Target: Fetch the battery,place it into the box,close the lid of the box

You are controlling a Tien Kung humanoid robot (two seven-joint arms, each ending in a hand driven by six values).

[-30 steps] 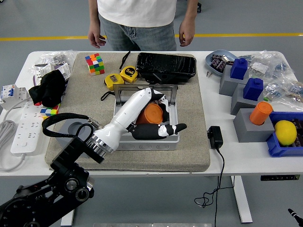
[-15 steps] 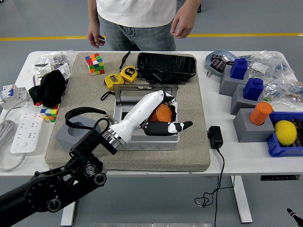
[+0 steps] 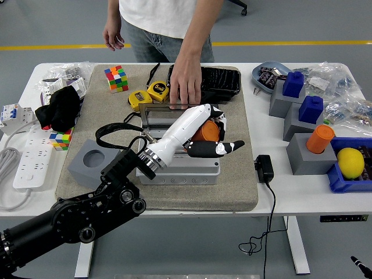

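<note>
The left hand [image 3: 204, 135], white-shelled with black fingers, reaches in from the lower left and sits over the open grey box [image 3: 181, 168] on the tan mat [image 3: 232, 186]. Its fingers are loosely curled around an orange round object [image 3: 204, 133], apparently the battery, which shows between the palm and the black thumb [image 3: 216, 149]; the thumb points out to the right, past the box's right wall. The orange piece lies at the fingertips, just inside the hand's grasp and above the box's far right part; whether it touches the box floor cannot be told, as the forearm covers the interior.

The box's lid [image 3: 165, 113] stands open at the far side, just behind the hand. A person's hand [image 3: 186, 87] reaches down from the far side of the table and rests its fingertips on the top edge of that lid, just beyond the robot's knuckles. The person's other hand [image 3: 113, 38] hangs free, well off to the far left.

Beyond the hand lies a black tray [image 3: 218, 81]; to its far left are two yellow tape measures [image 3: 148, 93] and a Rubik's cube [image 3: 116, 78]. A grey block with a round hole [image 3: 90, 163] sits beside the forearm on its left. To the right of the thumb, off the mat, lies a black power adapter [image 3: 264, 168].
</note>
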